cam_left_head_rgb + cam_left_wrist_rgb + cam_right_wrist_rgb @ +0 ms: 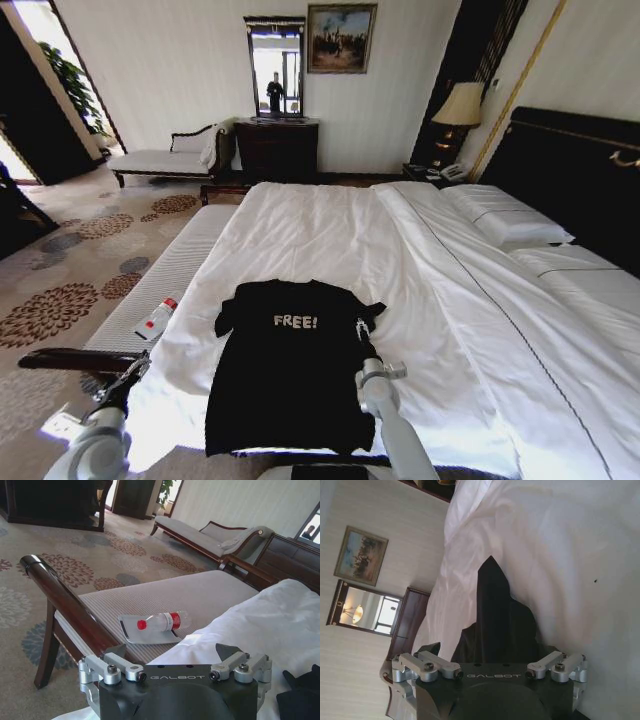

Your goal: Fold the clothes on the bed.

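Lying flat near the foot of the bed (330,230), the black T-shirt (292,365) shows its "FREE!" lettering face up on the white sheet. The right gripper (490,652) sits at the shirt's right edge by the sleeve, jaws spread wide with the sleeve's cloth between them, not yet gripped. The left gripper (172,652) hovers off the bed's left edge, also wide open but empty, facing the bench (165,597) where a bottle (162,621) rests on a tray (145,635).

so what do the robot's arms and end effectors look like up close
Both arms are pale grey, rounded tubes. The left end effector and right end effector match: a black housing with white GALBOT lettering, silver metal linkages with dark bolts on each side, and dark wedge-shaped fingertips. In the head view the left end effector looks dark, and the right silver.
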